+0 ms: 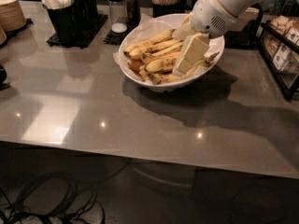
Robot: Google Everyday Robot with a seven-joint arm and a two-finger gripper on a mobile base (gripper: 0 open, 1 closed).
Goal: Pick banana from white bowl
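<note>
Hanging over the right side of the white bowl (140,77), near the far edge of the table (117,120), the end effector (187,59) sits just beside the banana (159,65), which lies among the others in the bowl. It is spread, not pinching.

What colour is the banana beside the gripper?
The banana is yellow with brown speckles, camera view; the gripper is over the white bowl, right of it.
</note>
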